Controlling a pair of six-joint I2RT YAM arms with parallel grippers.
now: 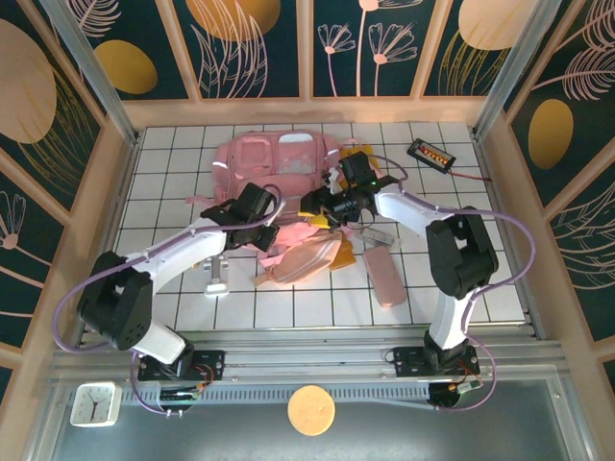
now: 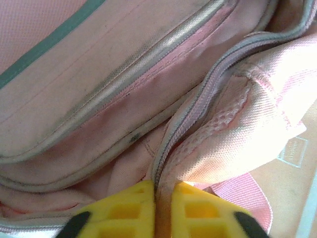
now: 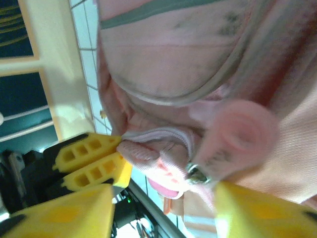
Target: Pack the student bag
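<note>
The student bag (image 1: 274, 158), a large pink backpack, lies at the back middle of the tiled table, its lower part bunched toward the arms. My left gripper (image 1: 258, 206) is at the bag's near left edge. In the left wrist view its yellow fingers (image 2: 124, 213) are pressed together on the bag's zipper edge (image 2: 171, 144). My right gripper (image 1: 322, 204) is at the near right edge. In the right wrist view its jaws stand wide apart, and its fingers (image 3: 64, 213) flank the bag's fabric and a metal zipper pull (image 3: 198, 174) without pinching them. The left gripper's fingers (image 3: 89, 158) show there too.
A peach oval pouch (image 1: 303, 261) and a slim pink case (image 1: 386, 274) lie in front of the bag. A white object (image 1: 216, 279) sits near the left arm. A black device with a cable (image 1: 430, 154) rests at the back right. Wooden walls surround the table.
</note>
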